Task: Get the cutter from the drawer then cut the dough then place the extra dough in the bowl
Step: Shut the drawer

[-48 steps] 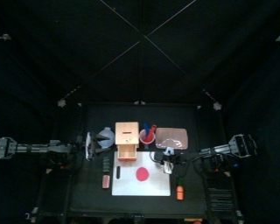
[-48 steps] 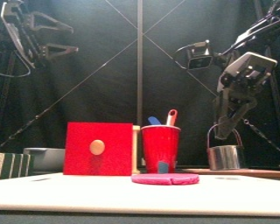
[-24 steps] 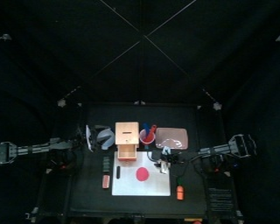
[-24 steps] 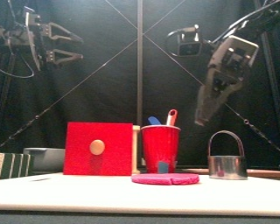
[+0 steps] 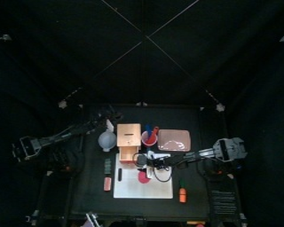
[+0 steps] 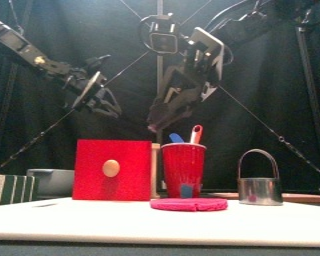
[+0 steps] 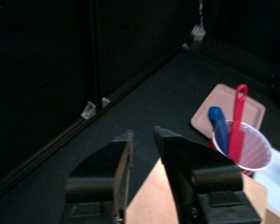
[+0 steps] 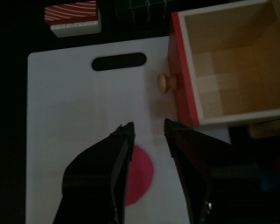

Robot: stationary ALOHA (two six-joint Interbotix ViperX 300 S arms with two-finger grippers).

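Observation:
The metal cutter stands upright on the white board, right of the red cup, with nothing holding it. A flat pink-red dough disc lies on the board in front of the cup. The wooden box's red drawer front faces forward; from above, the drawer stands pulled out and looks empty. My right gripper hangs open and empty above the board, over the dough. High over the box and the blue-grey bowl, my left gripper is open and empty.
The pink tray lies at the back right, behind the cutter. Blue and red toy knives stick out of the cup. A red striped toy lies off the board's edge, and an orange toy sits at its front right corner.
My right gripper let go of the cutter's handle, rose and swung left over the dough. The left arm swung inward from the left edge to above the box.

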